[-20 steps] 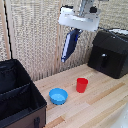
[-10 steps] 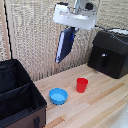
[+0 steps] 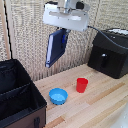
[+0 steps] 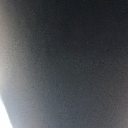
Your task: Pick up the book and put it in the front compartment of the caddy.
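Note:
The navy-blue book hangs high above the table, tilted, held at its upper end by my gripper, which is shut on it. The black fabric caddy stands at the exterior view's left, with a divider wall splitting it; its nearer section lies toward the front edge. The book is up and to the right of the caddy, well apart from it. In the wrist view a dark blurred surface, the book, fills nearly the whole picture and hides the fingers.
A round blue bowl and a red cup sit on the wooden table below the book. A black boxy appliance stands at the exterior view's right, against the woven wall.
The arm with the book has drifted toward the exterior view's left, closer to the caddy, staying at about the same height.

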